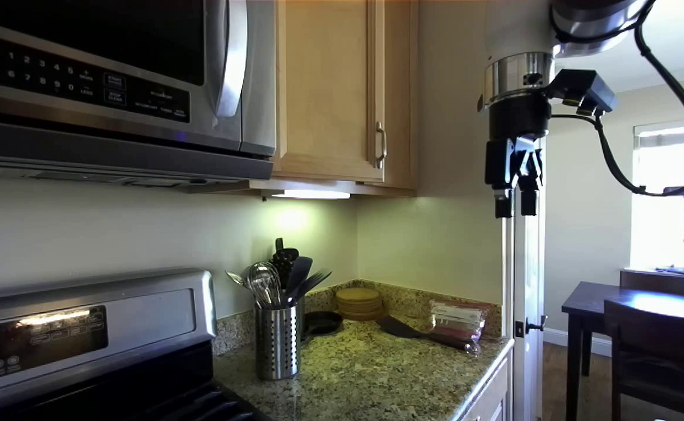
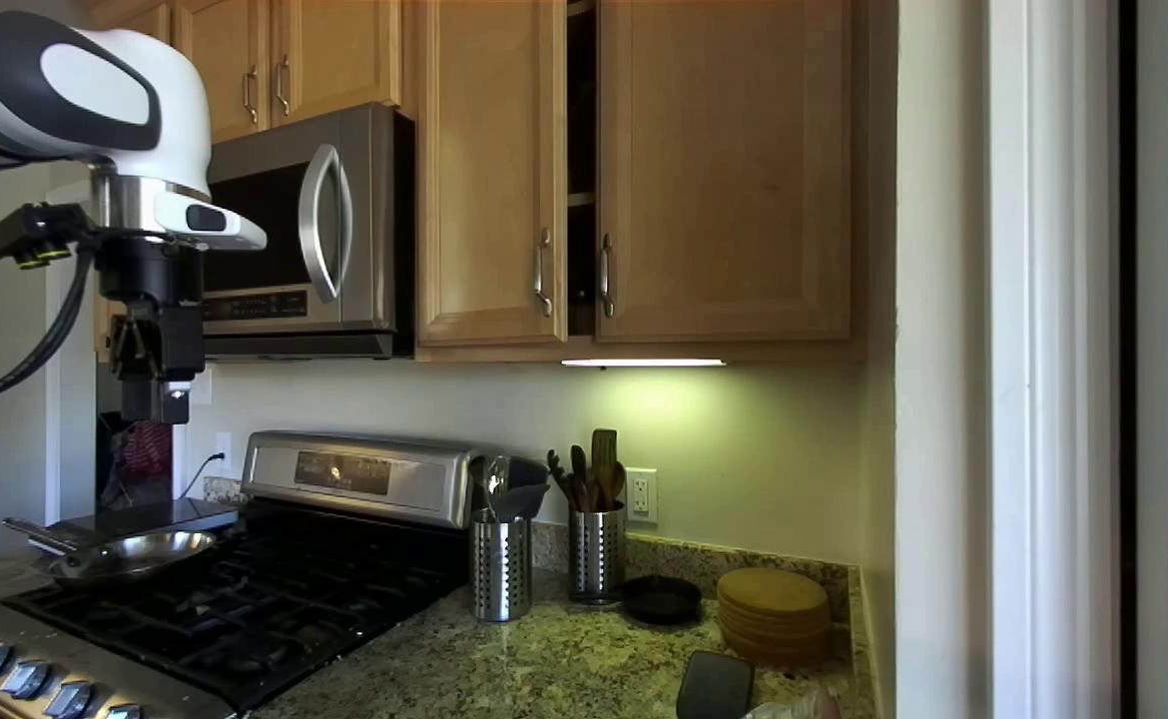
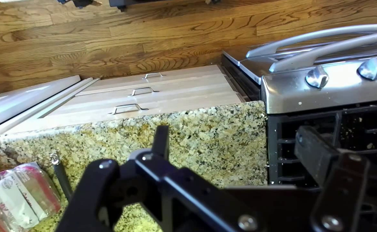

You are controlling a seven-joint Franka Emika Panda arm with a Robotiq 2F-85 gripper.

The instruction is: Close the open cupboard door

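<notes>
the pincer (image 1: 516, 209) hangs tips down in both exterior views, and it's wide: the wrist view has its fingers (image 3: 161, 138) well apart, granite desk (image 3: 214, 135) and a corner of the stove (image 3: 346, 87) showing between them. over to the cupboard door (image 2: 489, 180), light honey-brown wood, and it's ajar! in an exterior view it stands to the right of the pincer and higher, well apart from it, silver handle (image 2: 543, 272) near the free edge, a dark slit beside it with shelf edges (image 2: 581, 199) peeking through before the neighbouring door (image 2: 724, 170) begins. the microwave (image 2: 290, 230) sits between pincer and door in that view, while a silver pan (image 2: 160, 547) lies below the pincer, on the stove. further right and lower than the pincer, two perforated metal holders (image 2: 500, 569) stand upright on the desk, bristling with utensils (image 2: 604, 464), then comes a black pan (image 2: 661, 599), then a stack of tan discs (image 2: 774, 619) just beside it, with a strip light (image 2: 644, 362) glowing above. quick cut to the wrist view: left of the pincer's fingers a clear plastic bag (image 3: 17, 196) with pinkish edges lies on the desk, just beside a dark tool handle (image 3: 62, 178), and beyond the desk's edge three drawer handles (image 3: 129, 105) line up; to the pincer's upper right, two stove knobs (image 3: 317, 77) catch the light.
</notes>
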